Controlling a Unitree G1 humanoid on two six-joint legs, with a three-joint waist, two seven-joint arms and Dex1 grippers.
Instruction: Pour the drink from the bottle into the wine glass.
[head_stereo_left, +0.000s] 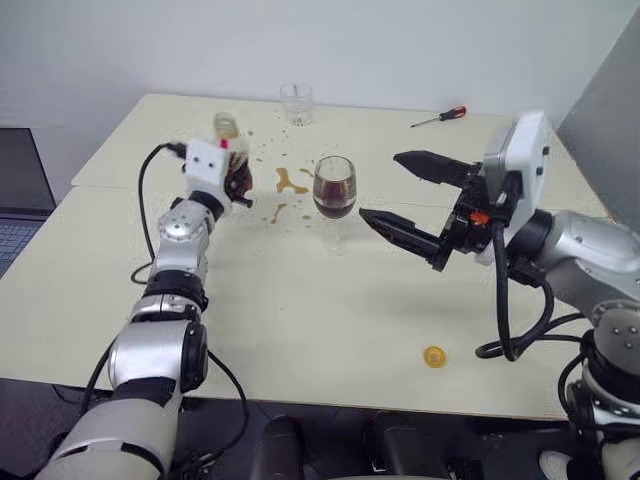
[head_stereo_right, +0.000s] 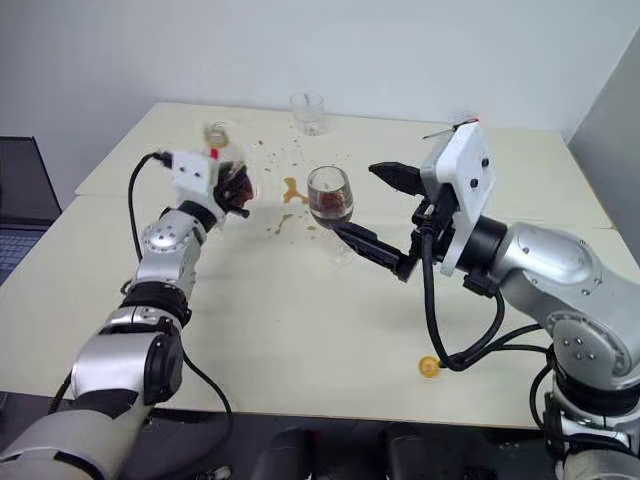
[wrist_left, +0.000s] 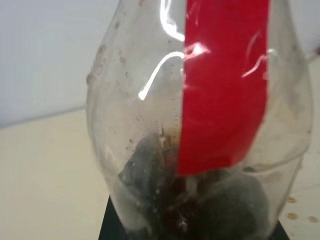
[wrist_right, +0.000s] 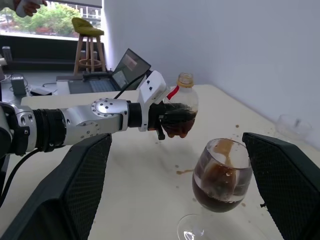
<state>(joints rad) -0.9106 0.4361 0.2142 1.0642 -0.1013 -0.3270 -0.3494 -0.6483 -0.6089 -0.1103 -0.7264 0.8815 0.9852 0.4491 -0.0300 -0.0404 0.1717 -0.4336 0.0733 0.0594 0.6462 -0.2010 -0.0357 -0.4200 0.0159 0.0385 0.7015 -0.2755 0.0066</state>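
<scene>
The bottle (head_stereo_left: 226, 126) is held upright above the table's left side, with my left gripper (head_stereo_left: 238, 180) shut on its bulbous base. Its neck is uncapped, a red label strip (wrist_left: 225, 85) runs down its side, and a little dark drink (wrist_left: 190, 210) sits in its base. The wine glass (head_stereo_left: 334, 190) stands at the table's middle, its bowl more than half full of the dark brown drink (wrist_right: 215, 182). My right gripper (head_stereo_left: 380, 186) hangs open just right of the glass, one finger (wrist_right: 75, 190) to each side of the bowl, apart from it.
Brown spills (head_stereo_left: 290, 183) and droplets lie on the table between bottle and glass. A short clear tumbler (head_stereo_left: 296, 103) stands at the far edge, with a red-handled screwdriver (head_stereo_left: 440, 117) at the far right. A yellow cap (head_stereo_left: 434, 356) lies near the front edge. A laptop (wrist_right: 130, 67) sits off the table's left.
</scene>
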